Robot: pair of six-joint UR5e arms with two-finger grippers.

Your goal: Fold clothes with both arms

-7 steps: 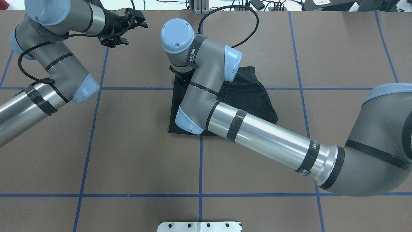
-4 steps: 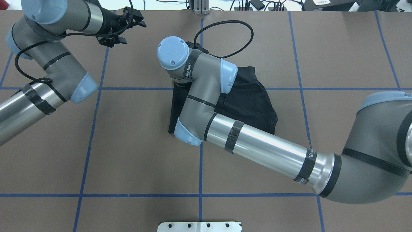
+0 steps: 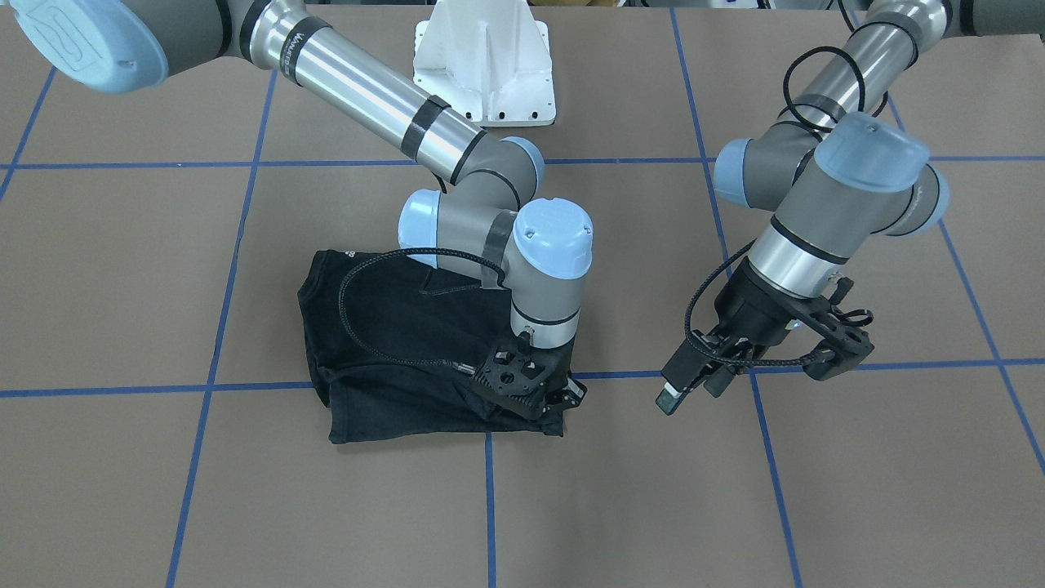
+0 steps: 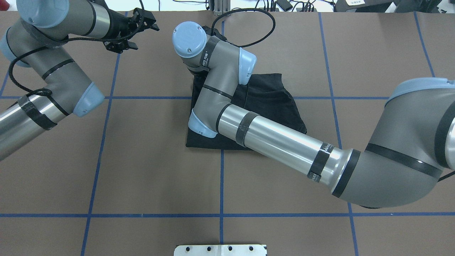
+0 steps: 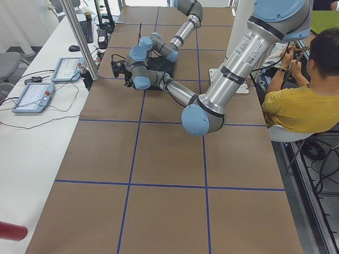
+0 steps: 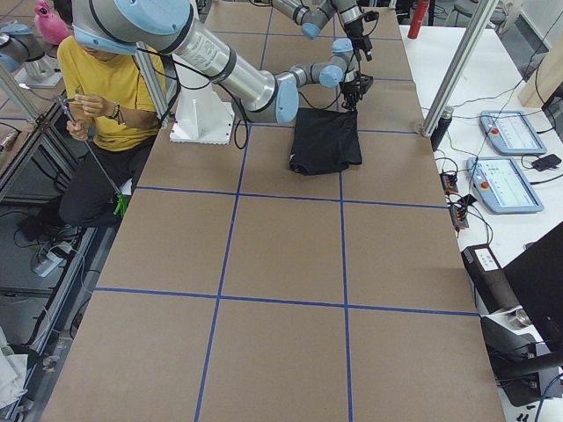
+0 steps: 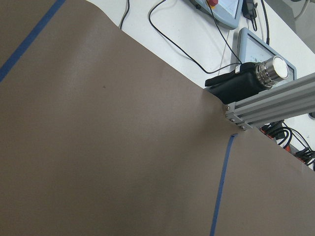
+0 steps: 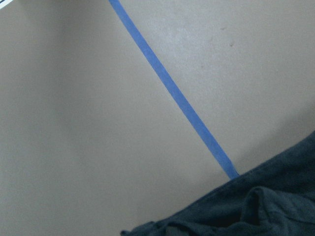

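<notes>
The clothes are one black T-shirt (image 3: 384, 327) lying folded near the table's middle, plain side up (image 4: 277, 106). My right arm (image 4: 277, 142) reaches across it. The right gripper (image 3: 567, 394) sits low at the shirt's corner nearest the front-facing camera. Black on black, its fingers do not show clearly, so I cannot tell whether it is open or shut. From overhead the wrist hides it. The right wrist view shows bare table, a blue line and a rumpled shirt edge (image 8: 256, 211). My left gripper (image 3: 690, 390) hangs open and empty above the table, well apart from the shirt (image 4: 142, 28).
The white base mount (image 3: 484, 61) stands at the robot's side of the table. A person in a yellow shirt (image 6: 97, 79) sits beside it. An aluminium post with a dark bottle (image 7: 266, 73) and control tablets (image 6: 501, 132) border the far edge. Blue tape lines grid the brown surface.
My right wrist dipped toward the shirt, then swung back toward the far edge, its cable loop shifting. The left arm drifted slightly left and farther. The shirt looks unchanged.
</notes>
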